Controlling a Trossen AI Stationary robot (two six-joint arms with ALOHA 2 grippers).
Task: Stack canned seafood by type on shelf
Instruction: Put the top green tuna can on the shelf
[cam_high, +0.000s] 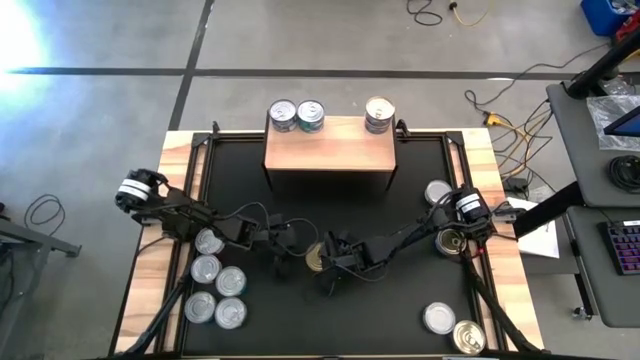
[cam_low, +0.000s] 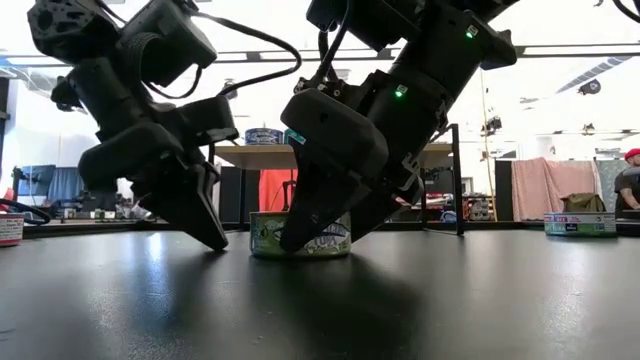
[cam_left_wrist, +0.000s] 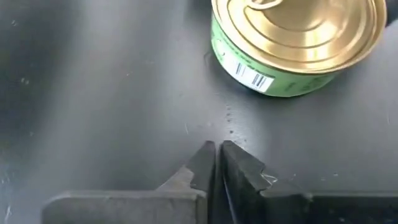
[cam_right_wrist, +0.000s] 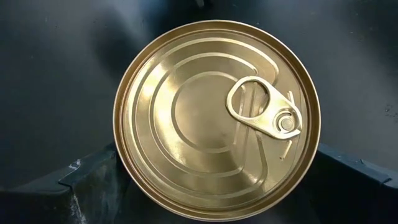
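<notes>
A gold-topped tin with a green label (cam_right_wrist: 211, 118) stands on the black mat (cam_high: 400, 200) near its middle. My right gripper (cam_high: 322, 262) is wide open over it, one finger (cam_right_wrist: 87, 180) on each side of the tin. My left gripper (cam_left_wrist: 217, 157) is shut with nothing in it. Its tips sit low at the mat, just left of that tin (cam_left_wrist: 292, 43). On the shelf (cam_high: 330, 155) stand two silver-topped tins (cam_high: 297, 116) at its left end and a single tin stack (cam_high: 379, 114) at its right end. My right gripper straddles the gold-topped tin's round side wall (cam_right_wrist: 121, 155), slanting down from the table's right. The tin fills the gap between the fingers, and I cannot tell whether they touch it. The tin stands upright on the mat (cam_low: 300, 245).
Several silver-topped tins (cam_high: 215, 280) lie in a cluster at the mat's left near corner. More tins stand along the right side (cam_high: 437, 192) (cam_high: 450, 242) and at the right near corner (cam_high: 452, 327). Free mat lies between the shelf and both grippers.
</notes>
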